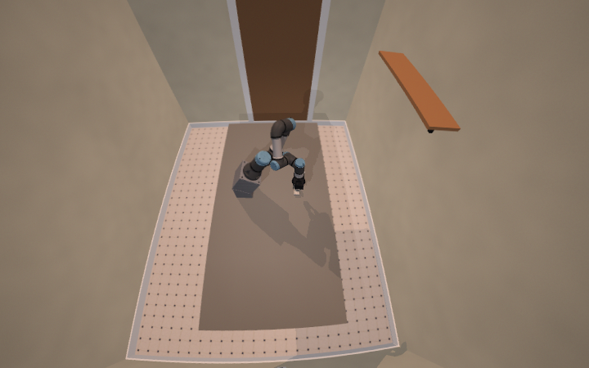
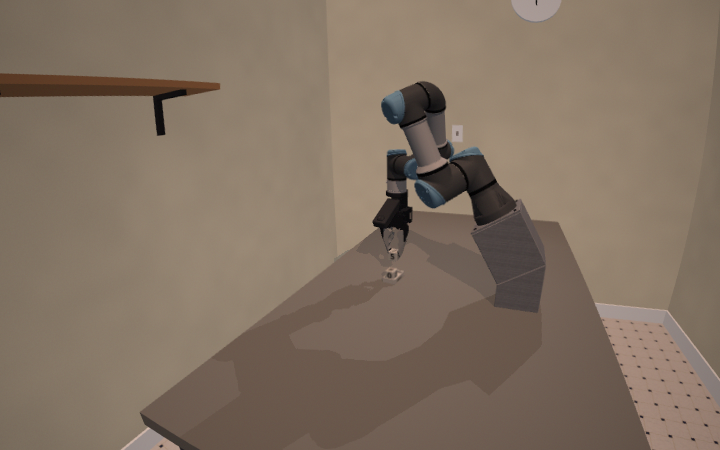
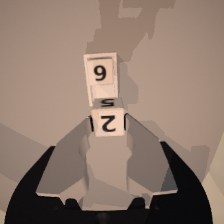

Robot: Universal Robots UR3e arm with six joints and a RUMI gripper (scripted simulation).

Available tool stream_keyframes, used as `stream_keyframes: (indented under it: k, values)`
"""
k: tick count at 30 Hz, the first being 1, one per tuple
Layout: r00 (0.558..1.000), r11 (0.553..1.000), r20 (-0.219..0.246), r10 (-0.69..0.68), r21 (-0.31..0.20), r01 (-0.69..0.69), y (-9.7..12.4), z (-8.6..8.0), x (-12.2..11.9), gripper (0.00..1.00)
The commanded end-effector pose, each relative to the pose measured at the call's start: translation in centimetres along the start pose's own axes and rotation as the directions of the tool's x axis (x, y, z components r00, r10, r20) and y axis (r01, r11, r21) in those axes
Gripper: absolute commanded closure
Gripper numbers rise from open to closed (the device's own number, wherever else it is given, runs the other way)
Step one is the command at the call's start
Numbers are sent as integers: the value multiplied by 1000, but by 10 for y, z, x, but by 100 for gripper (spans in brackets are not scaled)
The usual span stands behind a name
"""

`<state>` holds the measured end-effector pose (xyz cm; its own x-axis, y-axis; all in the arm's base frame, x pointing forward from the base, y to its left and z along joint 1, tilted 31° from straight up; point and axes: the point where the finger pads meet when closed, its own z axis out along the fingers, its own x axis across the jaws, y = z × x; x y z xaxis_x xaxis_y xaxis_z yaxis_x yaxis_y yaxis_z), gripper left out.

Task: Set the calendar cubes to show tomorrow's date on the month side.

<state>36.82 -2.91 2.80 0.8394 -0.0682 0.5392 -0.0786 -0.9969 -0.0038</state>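
My gripper [image 3: 108, 115] is shut on a white date cube [image 3: 107, 120] and holds it above the table. In the wrist view this cube shows a 2 on the face toward the camera and a 5 on the face beyond it. The cube also shows between the fingertips in the exterior view [image 2: 393, 255]. Below and just past it, the white tray sits on the brown table with the other cube [image 3: 100, 73] in it, a 6 or 9 on top. The tray appears in the exterior view [image 2: 392, 275]. The tray slot nearer the gripper looks empty.
The arm's grey base block [image 2: 512, 262] stands on the table to the right of the tray. A wooden shelf [image 2: 106, 87] hangs on the left wall, well above. The table ends near the wall behind the tray.
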Motion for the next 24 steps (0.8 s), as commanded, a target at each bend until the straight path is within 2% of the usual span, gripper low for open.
stream_keyframes:
  k: [1,14,24]
  values:
    - [1000,999,26,3,32,-4,-3,-11,-6,89]
    - [1000,999,26,3,32,-4,-2,-31,-5,89]
    - [1000,999,26,3,32,-4,-2,-40,-5,89]
